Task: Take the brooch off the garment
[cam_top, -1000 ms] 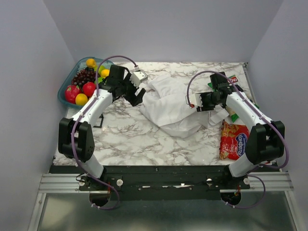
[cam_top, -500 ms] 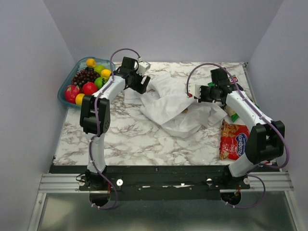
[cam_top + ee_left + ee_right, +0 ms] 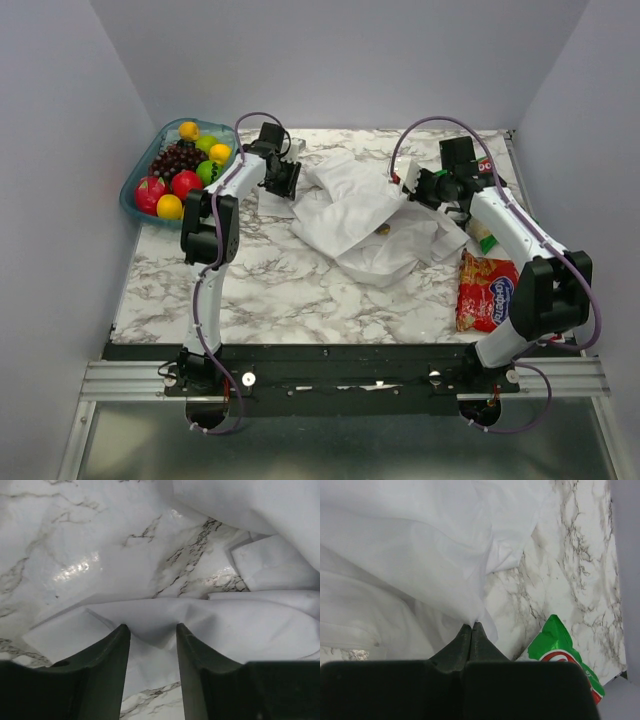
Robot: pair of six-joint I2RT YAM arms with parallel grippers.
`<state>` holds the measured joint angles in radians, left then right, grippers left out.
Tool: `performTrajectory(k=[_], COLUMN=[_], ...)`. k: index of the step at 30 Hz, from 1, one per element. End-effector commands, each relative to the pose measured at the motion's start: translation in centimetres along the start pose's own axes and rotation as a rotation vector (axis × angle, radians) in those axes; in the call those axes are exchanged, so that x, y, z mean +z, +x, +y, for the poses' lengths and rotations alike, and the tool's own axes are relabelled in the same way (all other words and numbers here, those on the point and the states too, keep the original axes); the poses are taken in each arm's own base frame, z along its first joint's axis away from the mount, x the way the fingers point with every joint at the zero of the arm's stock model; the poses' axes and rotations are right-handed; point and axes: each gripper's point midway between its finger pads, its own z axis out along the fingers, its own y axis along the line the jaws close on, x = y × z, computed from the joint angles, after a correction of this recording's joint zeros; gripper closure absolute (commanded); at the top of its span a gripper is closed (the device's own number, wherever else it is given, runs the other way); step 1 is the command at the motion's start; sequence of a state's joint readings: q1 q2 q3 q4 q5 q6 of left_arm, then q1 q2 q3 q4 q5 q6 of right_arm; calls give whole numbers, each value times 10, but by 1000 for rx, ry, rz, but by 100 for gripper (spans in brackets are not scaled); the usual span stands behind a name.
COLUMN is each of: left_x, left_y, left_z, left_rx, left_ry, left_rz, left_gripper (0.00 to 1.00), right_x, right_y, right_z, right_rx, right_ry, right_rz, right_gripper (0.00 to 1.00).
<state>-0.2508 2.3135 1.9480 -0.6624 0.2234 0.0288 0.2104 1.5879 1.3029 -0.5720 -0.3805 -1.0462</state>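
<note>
Garment (image 3: 395,555) pinched by right jaws, clear only on wrist view; left jaws spread astride fold

White garment (image 3: 395,545) spills past frame edges ahead of right gripper (image 3: 472,625). Green packet (image 3: 555,642) right of it half hidden behind gripper body.

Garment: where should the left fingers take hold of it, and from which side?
Grip the garment at its left edge, the thin flap lying flat on the table. Come from above on that side, where the left gripper stands open, fingers astride the raised crease; flat cloth offers little else to pinch. The right gripper is shut on the opposite edge, so a pull may tension it.
</note>
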Motion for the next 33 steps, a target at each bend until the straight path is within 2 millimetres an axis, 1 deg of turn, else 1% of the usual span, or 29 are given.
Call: performTrajectory(k=[1,2,4,5,6,7,8,9,10,11,12,13,14,16,17,18,19,20,21,22,23,25,26,28,29,30,31,32,33], left_x=[-11,-22,-39,-61,-73,-87,-112,-127,-140,-162,-172,-182,-197,-206,-205,-203,-200,-191,-187,-183,-174,-163,-150,-135,-137,-107,-96,-94,-69], left_y=[14,16,21,32,40,49,72,85,98,124,136,145,160,166,163,159,154,137,127,116,91,64,36,11,-21,-20,-27,-50,-46], left_z=[-19,-21,-22,-21,-20,-21,-26,-22,-26,-36,-40,-48,-63,-69,-69,-68,-68,-64,-63,-62,-59,-55,-50,-45,-43,-37,-35,-34,-33], left_rx=[-16,-13,-18,-37,-50,-61,-56,-64,-48,-36,26,49,76,114,125,126,120,130,131,134,136,124,97,69,69,5,-22,-7,-89], left_ry=[106,109,116,120,122,131,135,136,146,161,178,206,258,271,265,261,257,253,254,257,261,269,271,277,272,287,297,308,336], left_rz=[53,53,56,61,63,62,73,72,73,90,89,85,74,43,9,-12,-25,-52,-62,-71,-90,-112,-141,-169,-232,-185,-180,-233,-199], left_gripper=[85,98,100,100,100,100,100,100,100,100,100,100,100,100,90,74,62,52,48,45,37,35,31,27,22,19,18,15,14], right_x=[2,1,-1,-4,-7,-20,-27,-35,-48,-70,-85,-91,-114,-126,-130,-125,-116,-109,-94,-89,-85,-80,-79,-79,-79,-79,-79,-78,-78], right_y=[-10,-14,-15,-16,-17,-22,-24,-23,-25,-33,-35,-23,-27,-7,-1,6,11,12,18,18,19,17,13,15,19,22,23,25,26], right_z=[-18,-22,-26,-26,-25,-24,-21,-14,-6,-4,-4,0,-5,-21,-24,-25,-19,-15,-10,-7,-7,-7,-4,0,0,2,4,5,5], right_rx=[35,39,78,95,110,137,165,193,247,253,259,293,293,419,467,521,586,611,654,718,752,785,780,778,779,778,774,776,778], right_ry=[44,51,65,70,74,91,92,83,59,91,115,141,217,345,371,362,323,287,234,214,202,171,147,142,152,152,140,135,135], right_rz=[-16,-20,-12,-11,-13,-28,-39,-53,-93,-130,-152,-150,-178,-196,-205,-203,-202,-199,-186,-190,-188,-198,-215,-205,-187,-172,-156,-146,-139], right_gripper=[99,99,99,99,99,99,99,99,99,99,99,99,99,99,99,99,99,99,99,99,99,99,99,99,99,99,99,99,99])
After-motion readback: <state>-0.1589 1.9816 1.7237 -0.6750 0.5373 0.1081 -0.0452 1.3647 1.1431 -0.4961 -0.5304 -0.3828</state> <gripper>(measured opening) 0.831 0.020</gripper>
